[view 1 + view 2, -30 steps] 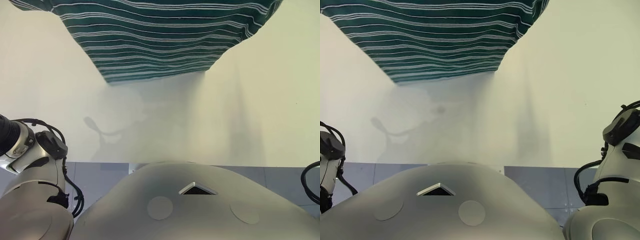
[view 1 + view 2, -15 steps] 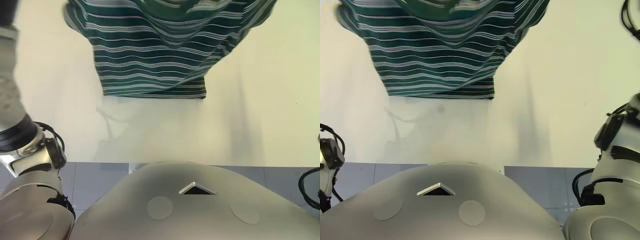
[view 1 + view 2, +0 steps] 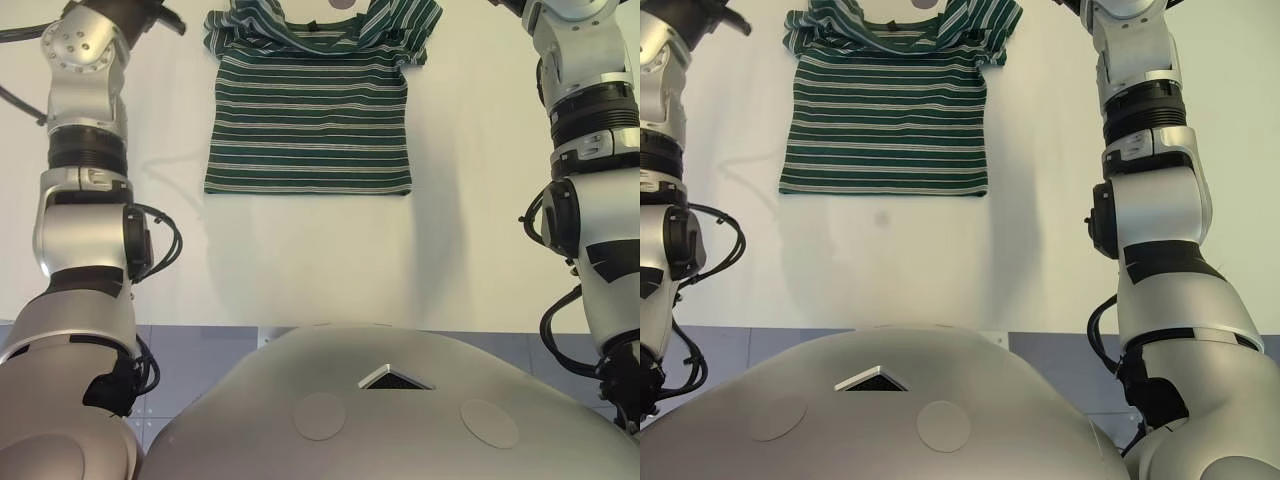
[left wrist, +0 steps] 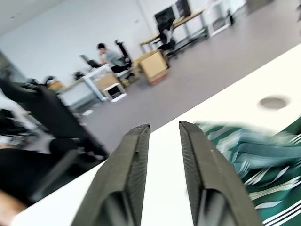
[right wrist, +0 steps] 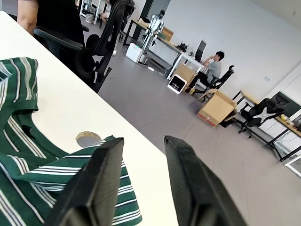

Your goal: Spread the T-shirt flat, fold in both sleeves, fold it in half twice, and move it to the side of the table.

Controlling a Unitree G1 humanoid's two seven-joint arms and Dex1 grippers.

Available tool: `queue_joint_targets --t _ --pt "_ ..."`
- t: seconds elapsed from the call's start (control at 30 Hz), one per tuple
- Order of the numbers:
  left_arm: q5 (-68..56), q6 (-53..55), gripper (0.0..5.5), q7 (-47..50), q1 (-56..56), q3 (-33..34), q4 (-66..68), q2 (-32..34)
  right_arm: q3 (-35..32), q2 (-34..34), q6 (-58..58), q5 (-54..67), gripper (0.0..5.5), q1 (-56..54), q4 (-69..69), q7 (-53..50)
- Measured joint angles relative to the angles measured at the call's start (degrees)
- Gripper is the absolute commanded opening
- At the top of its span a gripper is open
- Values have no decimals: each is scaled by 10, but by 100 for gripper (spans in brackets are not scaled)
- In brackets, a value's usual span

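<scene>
T-shirt (image 3: 308,130), green with white stripes, lay at the far middle of the white table (image 3: 300,260), its body flat and its collar and sleeves bunched along the far edge. Left gripper (image 4: 163,127) and right gripper (image 5: 143,140) hovered near the far corners, fingers narrowly parted, empty. Soft, light cloth would likely crumple; pinching each rumpled sleeve seemed best.

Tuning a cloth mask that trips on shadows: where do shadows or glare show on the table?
Left eye view: a faint, soft-edged shadow on the table just below the T-shirt hem, another left of the T-shirt; no glare spot. Right wrist view: table evenly bright, the T-shirt's folds shading themselves.
</scene>
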Motion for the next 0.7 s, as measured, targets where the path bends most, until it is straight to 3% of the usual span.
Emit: queue_joint_targets --t 0.1,0.27,0.4,0.53,0.7 --pt "-6 -1 230 -12 127 28 -141 27 -6 -9 3 35 263 87 -143 98" --pt "-33 52 331 -160 357 -6 -428 89 49 -88 132 113 263 272 -415 296" --pt "47 54 331 -176 370 -74 -385 89 149 -95 101 -12 263 318 -392 292" --pt "69 31 331 -192 359 -107 -362 102 172 -107 62 -42 263 326 -400 306" --pt "-11 126 331 -313 507 -130 -609 188 182 -243 146 60 263 418 -548 498"
